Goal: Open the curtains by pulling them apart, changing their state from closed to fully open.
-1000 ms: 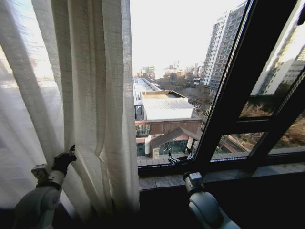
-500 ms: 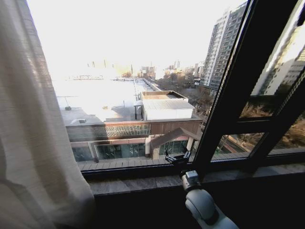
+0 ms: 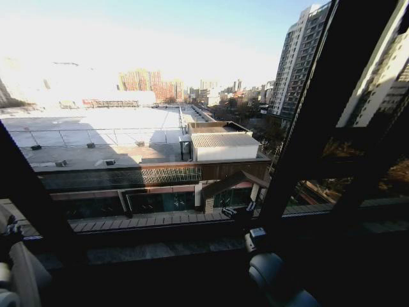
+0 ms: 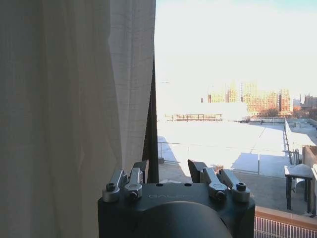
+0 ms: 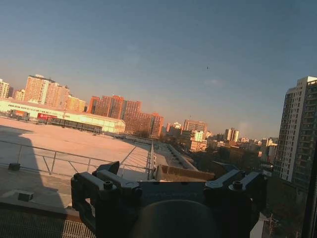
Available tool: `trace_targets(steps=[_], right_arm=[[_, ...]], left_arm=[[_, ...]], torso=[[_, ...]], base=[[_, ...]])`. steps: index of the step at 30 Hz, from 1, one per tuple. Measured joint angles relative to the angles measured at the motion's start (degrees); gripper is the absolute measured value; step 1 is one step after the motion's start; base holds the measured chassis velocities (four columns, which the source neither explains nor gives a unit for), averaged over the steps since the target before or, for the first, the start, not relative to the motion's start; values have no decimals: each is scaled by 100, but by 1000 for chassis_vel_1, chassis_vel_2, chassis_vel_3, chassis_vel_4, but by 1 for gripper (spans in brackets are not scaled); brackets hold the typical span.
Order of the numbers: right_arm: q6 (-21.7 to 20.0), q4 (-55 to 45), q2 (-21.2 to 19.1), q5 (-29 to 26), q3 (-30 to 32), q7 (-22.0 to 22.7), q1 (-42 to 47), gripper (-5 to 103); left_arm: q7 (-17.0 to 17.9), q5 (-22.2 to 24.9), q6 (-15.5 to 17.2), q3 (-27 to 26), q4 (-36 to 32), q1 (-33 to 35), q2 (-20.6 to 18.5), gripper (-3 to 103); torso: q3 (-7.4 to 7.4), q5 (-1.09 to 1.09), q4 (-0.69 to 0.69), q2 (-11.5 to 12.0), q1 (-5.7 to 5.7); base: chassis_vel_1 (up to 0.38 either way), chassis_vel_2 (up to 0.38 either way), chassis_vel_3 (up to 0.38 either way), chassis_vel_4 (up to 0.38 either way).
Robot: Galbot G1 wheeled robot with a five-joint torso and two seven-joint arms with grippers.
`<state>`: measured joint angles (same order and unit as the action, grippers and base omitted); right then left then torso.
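Left gripper point(image 4: 166, 171) fingers spread, holding nothing, curtains point(image 4: 74, 99) just beside, right gripper point(image 5: 168, 181) grip unclear

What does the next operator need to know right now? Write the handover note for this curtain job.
Left gripper: open, holding nothing, with the curtain bunched right beside it at the window's left side.
Right gripper: low at the window sill, pointing out at the glass, holding nothing; its fingers look spread in the right wrist view.
Done: from the head view the window is uncovered, with the city in full sight.
Left: confirm the right-hand panel is fully aside; it cannot be checked from these views.
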<state>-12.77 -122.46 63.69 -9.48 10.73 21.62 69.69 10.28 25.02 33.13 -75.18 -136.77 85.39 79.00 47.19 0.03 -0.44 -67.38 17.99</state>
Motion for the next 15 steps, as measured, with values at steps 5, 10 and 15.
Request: trace_targets(steps=[5,10,15], right_arm=[[-3,-8,16,-116,0,4,-41,100],[-93,-93,55,-395,114,87,-39,100],[-497,-161,-1,-825,189,179,-187,100]], left_arm=[[-639,110,-1,-138,-175,303,53,59],[-2192,769,-907,-152,12,448,-16,81],[-2493,855,-1112,34,84,506,64,98]], torso=[[0,-1,1,0,-1],[0,-1,-2,0,0],[0,-2,1,0,0]], base=[[0,0,0,0],[0,0,0,0],[0,0,0,0]])
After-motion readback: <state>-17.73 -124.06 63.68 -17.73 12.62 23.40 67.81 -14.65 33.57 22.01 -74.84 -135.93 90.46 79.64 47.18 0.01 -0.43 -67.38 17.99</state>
